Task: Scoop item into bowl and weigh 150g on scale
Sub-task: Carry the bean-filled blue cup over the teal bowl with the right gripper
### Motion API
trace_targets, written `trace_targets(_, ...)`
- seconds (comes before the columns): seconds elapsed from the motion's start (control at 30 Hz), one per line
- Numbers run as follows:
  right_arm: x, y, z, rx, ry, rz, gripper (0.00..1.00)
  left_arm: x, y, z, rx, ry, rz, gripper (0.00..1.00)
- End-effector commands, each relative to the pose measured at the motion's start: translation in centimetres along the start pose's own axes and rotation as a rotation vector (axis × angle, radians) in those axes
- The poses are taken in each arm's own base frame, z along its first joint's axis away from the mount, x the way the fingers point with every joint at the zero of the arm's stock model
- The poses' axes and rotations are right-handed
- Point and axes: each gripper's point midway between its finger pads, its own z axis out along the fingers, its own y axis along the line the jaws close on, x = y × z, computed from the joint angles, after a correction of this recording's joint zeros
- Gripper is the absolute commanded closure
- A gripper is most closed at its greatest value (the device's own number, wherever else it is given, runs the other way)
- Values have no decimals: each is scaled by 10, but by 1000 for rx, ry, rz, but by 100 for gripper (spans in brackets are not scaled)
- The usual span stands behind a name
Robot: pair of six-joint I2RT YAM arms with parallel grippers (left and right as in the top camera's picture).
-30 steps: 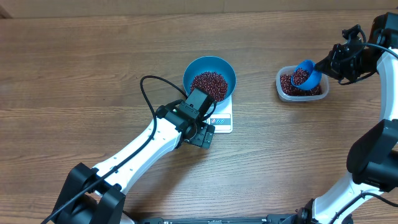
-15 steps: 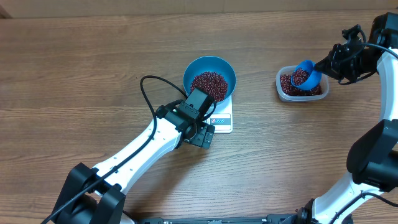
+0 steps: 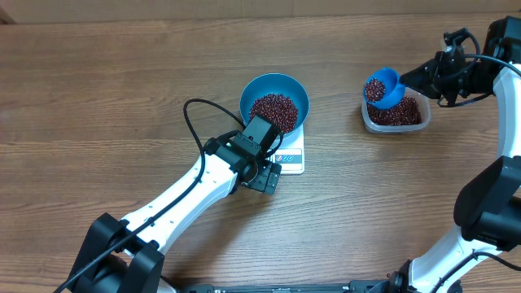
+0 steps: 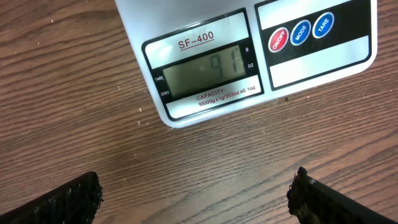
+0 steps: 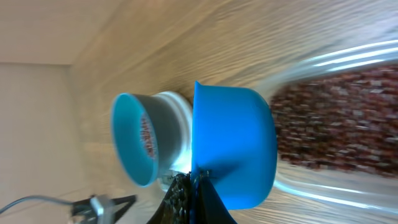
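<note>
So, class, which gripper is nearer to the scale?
Left. The left gripper hangs open just off the front edge of the scale, by its display. The right gripper is far to the side, above the clear tub, shut on the blue scoop.

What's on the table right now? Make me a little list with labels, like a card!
bowl: blue, on the scale, holding beans
display: seems to read 91
scoop: blue, full of beans, over a corner of the tub
tub: clear, more beans inside
left jaws: open, empty, by the scale's front
right jaws: shut on the scoop
</note>
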Motion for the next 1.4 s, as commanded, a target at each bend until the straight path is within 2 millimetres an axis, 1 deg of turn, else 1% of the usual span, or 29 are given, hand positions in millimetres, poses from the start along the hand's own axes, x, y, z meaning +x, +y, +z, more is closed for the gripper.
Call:
trace_targets(0.0, -4, 38, -11, -140, -23, -53, 96, 3, 4, 2, -13, 7, 14, 1)
trace_targets(0.1, -3, 45, -10, -149, -18, -68, 96, 3, 4, 2, -13, 7, 14, 0)
trace_targets(0.2, -2, 58, -11, -140, -17, -99, 96, 3, 4, 2, -13, 7, 14, 0)
trace_targets(0.3, -3, 74, -12, -96, -21, -152, 96, 3, 4, 2, -12, 7, 14, 1)
trace_targets(0.4, -2, 95, -9, -55, -25, -226, 96, 3, 4, 2, -13, 7, 14, 0)
trace_targets(0.53, 5, 124, 5, -2, -17, -332, 96, 3, 4, 2, -13, 7, 14, 1)
trace_targets(0.67, 16, 146, 26, 17, 0, -418, 96, 3, 4, 2, -13, 7, 14, 1)
trace_targets(0.9, 31, 163, 55, 114, 9, -531, 96, 3, 4, 2, -13, 7, 13, 1)
trace_targets(1.0, 35, 167, 62, 153, 7, -573, 96, 3, 5, 2, -13, 7, 14, 0)
trace_targets(1.13, 45, 174, 71, 182, 24, -678, 96, 3, 4, 2, -13, 7, 13, 0)
trace_targets(1.23, 49, 177, 77, 216, 24, -710, 96, 2, 5, 2, -13, 7, 13, 0)
trace_targets(1.37, 57, 182, 84, 238, 37, -796, 96, 2, 5, 2, -14, 7, 13, 0)
